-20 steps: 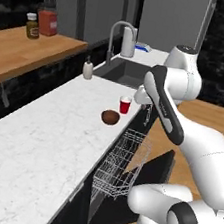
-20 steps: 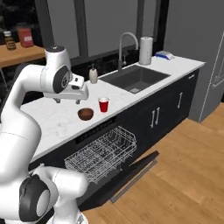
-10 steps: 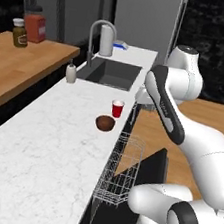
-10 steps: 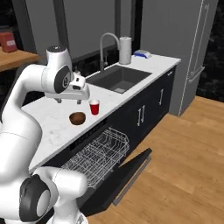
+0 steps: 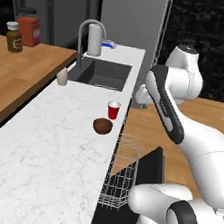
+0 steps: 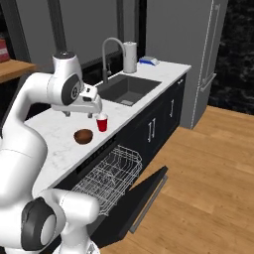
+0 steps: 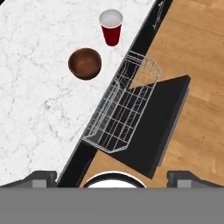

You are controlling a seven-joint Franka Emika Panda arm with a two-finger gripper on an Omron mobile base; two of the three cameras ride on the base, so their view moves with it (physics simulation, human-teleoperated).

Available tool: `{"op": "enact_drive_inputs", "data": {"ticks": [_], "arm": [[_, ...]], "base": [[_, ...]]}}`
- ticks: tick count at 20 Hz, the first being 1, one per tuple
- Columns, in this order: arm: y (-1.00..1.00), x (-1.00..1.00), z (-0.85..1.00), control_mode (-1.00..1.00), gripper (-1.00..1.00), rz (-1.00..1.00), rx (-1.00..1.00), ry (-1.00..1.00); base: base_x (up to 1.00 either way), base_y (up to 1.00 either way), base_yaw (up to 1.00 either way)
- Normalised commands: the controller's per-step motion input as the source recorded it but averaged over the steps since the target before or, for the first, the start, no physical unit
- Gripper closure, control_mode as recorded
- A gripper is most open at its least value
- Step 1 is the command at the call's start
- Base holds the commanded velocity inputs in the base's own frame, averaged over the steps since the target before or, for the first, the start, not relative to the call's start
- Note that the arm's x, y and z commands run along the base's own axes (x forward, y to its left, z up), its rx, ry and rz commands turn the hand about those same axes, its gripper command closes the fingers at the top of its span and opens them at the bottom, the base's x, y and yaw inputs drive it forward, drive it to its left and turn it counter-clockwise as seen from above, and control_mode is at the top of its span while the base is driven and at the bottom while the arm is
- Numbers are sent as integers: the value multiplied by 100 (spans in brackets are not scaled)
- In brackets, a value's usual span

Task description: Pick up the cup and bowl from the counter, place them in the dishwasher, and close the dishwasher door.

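The red cup (image 5: 113,109) (image 6: 101,122) stands upright on the white marble counter (image 5: 42,155) near its front edge. The dark brown bowl (image 5: 102,126) (image 6: 83,135) sits just beside it. In the hand view the cup (image 7: 111,27) and bowl (image 7: 85,63) lie far below and ahead. My gripper (image 6: 79,114) (image 7: 112,178) hangs open and empty above the counter's front edge, short of the cup and bowl. The dishwasher's white wire rack (image 5: 121,171) (image 6: 108,177) (image 7: 122,107) is pulled out over the lowered black dishwasher door (image 6: 144,196) (image 7: 168,118).
A dark sink (image 5: 101,74) with a tall faucet (image 5: 87,35) lies beyond the cup, with a white canister (image 5: 95,39) and a soap bottle (image 5: 62,77) nearby. Jars (image 5: 23,31) stand on the wooden ledge. A grey fridge (image 6: 198,59) stands at the counter's end.
The whole picture shifted as the base turned to the right. The cup and bowl kept their places on the counter. The arm holds the same pose, gripper still open.
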Motion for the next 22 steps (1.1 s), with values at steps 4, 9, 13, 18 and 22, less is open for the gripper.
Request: {"op": "enact_drive_inputs", "data": {"ticks": [4,9,13,18,22], "arm": [[32,-2,0,-100,-100,-21,0,0],[36,-2,0,-100,-100,-18,0,0],[23,35,-12,-100,-100,-16,2,0],[21,72,-31,-100,-100,-17,6,0],[9,92,-45,-100,-100,-21,5,0]], "base": [[0,0,0],[0,0,0],[0,0,0],[0,0,0],[0,0,0]]}}
